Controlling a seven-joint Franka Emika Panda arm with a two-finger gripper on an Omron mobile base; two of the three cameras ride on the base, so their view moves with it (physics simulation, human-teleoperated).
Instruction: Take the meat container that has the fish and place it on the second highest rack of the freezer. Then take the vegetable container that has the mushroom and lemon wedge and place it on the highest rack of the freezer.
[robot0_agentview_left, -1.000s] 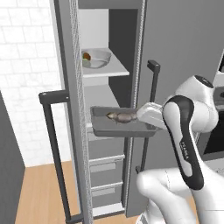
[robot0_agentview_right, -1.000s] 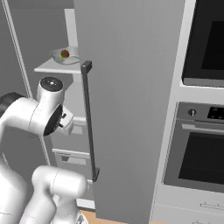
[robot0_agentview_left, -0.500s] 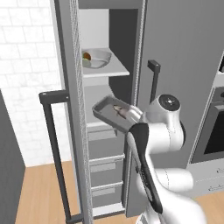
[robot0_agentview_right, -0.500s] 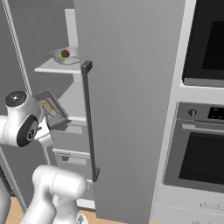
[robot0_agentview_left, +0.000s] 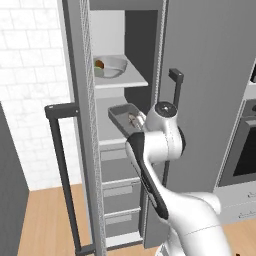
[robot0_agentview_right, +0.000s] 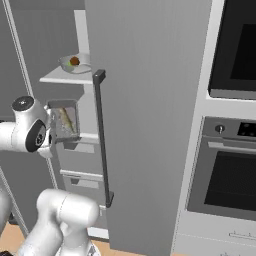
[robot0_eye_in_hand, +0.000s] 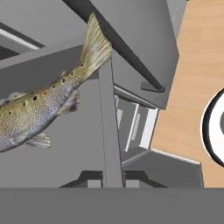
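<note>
Gripping the meat container's rim edge, fingers closed, tilted beside freezer.

The arm is a glossy white, built of thick rounded segments that swell into bulbous housings at each joint. In the left base view a long black inlay band runs down the length of one link, dark against the white shell, and a round cap with a dark centre disc and a pale grey ring tops the joint housing above it. In the right base view the same kind of cap shows as a black circular face with a grey ring on the side of the elbow housing, and another on its top. The lower links are broad, smooth and unmarked, with soft grey shading in the seams between shells.
</note>
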